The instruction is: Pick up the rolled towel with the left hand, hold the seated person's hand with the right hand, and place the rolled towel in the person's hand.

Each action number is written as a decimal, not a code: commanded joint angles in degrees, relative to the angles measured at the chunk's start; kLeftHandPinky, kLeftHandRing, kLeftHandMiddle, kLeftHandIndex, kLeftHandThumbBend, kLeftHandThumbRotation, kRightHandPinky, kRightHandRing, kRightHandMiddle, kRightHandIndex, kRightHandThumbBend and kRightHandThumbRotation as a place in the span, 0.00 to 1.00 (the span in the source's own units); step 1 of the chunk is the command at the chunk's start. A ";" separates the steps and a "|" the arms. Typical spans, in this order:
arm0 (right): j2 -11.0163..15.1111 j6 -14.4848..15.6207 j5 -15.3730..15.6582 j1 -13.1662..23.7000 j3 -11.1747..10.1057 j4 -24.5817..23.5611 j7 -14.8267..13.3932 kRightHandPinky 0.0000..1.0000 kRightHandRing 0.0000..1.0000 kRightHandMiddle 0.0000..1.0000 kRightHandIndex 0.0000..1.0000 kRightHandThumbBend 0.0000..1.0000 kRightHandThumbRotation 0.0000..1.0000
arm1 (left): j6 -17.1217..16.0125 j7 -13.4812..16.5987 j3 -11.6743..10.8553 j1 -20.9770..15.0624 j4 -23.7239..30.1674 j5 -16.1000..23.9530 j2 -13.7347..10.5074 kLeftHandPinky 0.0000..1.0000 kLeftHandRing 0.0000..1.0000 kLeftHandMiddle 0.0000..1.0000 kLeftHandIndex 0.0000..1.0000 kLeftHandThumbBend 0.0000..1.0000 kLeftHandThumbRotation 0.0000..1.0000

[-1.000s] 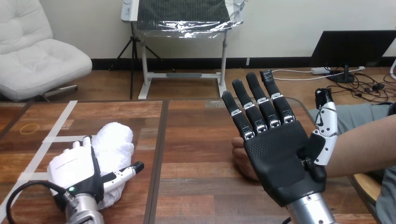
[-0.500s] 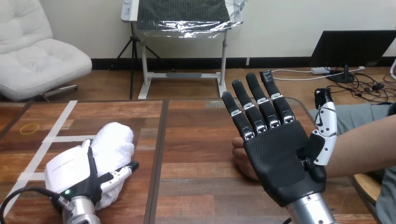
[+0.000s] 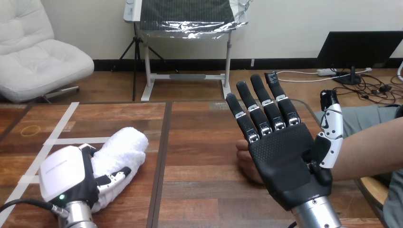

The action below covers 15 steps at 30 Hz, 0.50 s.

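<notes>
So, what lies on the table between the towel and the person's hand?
Nothing lies there. In the head view the table is bare wood between the towel and the person's hand, crossed only by a dark seam.

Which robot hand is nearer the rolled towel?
Left. The left hand grips the rolled towel; the right hand is open, well off to its right, by the person's hand.

You are looking across a wooden worktop that is carrying white tape lines. Beyond the worktop, a wooden floor is running to a cream wall. A white padded chair is sitting beyond its left end, a white-legged stand beyond its middle, and a dark screen beyond its right end.
</notes>
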State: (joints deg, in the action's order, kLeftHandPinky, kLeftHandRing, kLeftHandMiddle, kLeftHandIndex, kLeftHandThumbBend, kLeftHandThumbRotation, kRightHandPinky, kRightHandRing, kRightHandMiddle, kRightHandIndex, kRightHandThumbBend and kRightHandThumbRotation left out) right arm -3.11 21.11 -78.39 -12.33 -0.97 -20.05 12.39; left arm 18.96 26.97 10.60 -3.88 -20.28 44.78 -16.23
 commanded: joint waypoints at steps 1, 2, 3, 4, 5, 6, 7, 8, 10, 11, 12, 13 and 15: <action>-1.70 0.22 -1.18 2.49 -0.85 -2.45 0.24 1.00 1.00 1.00 1.00 0.42 0.72 | -0.73 0.43 0.52 -0.24 -2.56 -0.23 -1.36 0.16 0.23 0.35 0.52 0.68 0.00; -1.73 0.24 -1.29 2.48 -0.86 -2.51 0.09 1.00 1.00 1.00 1.00 0.41 0.72 | -0.93 0.61 0.52 -0.19 -2.56 -0.31 -1.39 0.16 0.23 0.35 0.53 0.68 0.00; -1.75 0.25 -1.34 2.47 -0.87 -2.54 -0.01 1.00 1.00 1.00 1.00 0.41 0.73 | -1.04 0.70 0.51 -0.17 -2.56 -0.41 -1.41 0.16 0.23 0.35 0.53 0.67 0.00; -1.77 0.26 -1.38 2.47 -0.87 -2.57 -0.09 1.00 1.00 1.00 1.00 0.41 0.73 | -1.13 0.78 0.51 -0.17 -2.58 -0.48 -1.43 0.16 0.23 0.36 0.53 0.67 0.00; -1.78 0.26 -1.40 2.47 -0.88 -2.58 -0.13 1.00 1.00 1.00 1.00 0.41 0.73 | -1.20 0.84 0.52 -0.17 -2.61 -0.54 -1.45 0.16 0.24 0.36 0.53 0.67 0.00; -1.84 0.31 -1.61 2.47 -0.89 -2.63 -0.23 1.00 1.00 1.00 1.00 0.41 0.73 | -1.47 1.07 0.55 -0.14 -2.66 -0.56 -1.52 0.16 0.24 0.36 0.53 0.67 0.00; -1.90 0.35 -1.76 2.46 -0.91 -2.66 -0.31 1.00 1.00 1.00 1.00 0.41 0.73 | -1.67 1.24 0.58 -0.12 -2.70 -0.58 -1.57 0.17 0.24 0.36 0.53 0.67 0.00; -1.91 0.42 -1.93 2.46 -0.93 -2.71 -0.38 1.00 1.00 1.00 1.00 0.41 0.73 | -2.11 1.50 0.38 -0.06 -2.70 -0.94 -1.48 0.17 0.24 0.37 0.53 0.67 0.00; -1.89 0.51 -2.08 2.47 -0.96 -2.76 -0.45 1.00 1.00 1.00 1.00 0.41 0.73 | -2.60 1.79 0.12 -0.01 -2.73 -1.42 -1.35 0.17 0.25 0.37 0.53 0.68 0.00; -1.86 0.53 -2.07 2.47 -0.96 -2.79 -0.48 1.00 1.00 1.00 1.00 0.41 0.73 | -2.74 1.95 0.13 0.00 -2.80 -1.51 -1.33 0.17 0.25 0.37 0.54 0.68 0.00; -1.85 0.55 -2.05 2.47 -0.97 -2.80 -0.50 1.00 1.00 1.00 1.00 0.41 0.73 | -2.80 2.06 0.20 0.00 -2.86 -1.53 -1.35 0.18 0.26 0.38 0.54 0.69 0.00; -1.83 0.55 -2.04 2.48 -0.97 -2.81 -0.51 1.00 1.00 1.00 1.00 0.41 0.73 | -2.85 2.16 0.26 -0.01 -2.92 -1.59 -1.39 0.18 0.26 0.38 0.54 0.69 0.00; -1.80 0.61 -2.10 2.43 -0.98 -2.94 -0.82 1.00 1.00 1.00 1.00 0.41 0.73 | -3.24 2.38 0.31 0.00 -3.01 -1.90 -1.44 0.18 0.27 0.38 0.54 0.69 0.00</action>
State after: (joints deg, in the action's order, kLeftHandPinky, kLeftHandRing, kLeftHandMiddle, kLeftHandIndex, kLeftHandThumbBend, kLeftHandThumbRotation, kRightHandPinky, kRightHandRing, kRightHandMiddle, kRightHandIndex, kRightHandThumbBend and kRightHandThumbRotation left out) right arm -3.12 21.64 -79.07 -12.33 -1.08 -20.07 11.75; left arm 15.77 29.45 10.59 -3.99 -20.62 43.20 -17.02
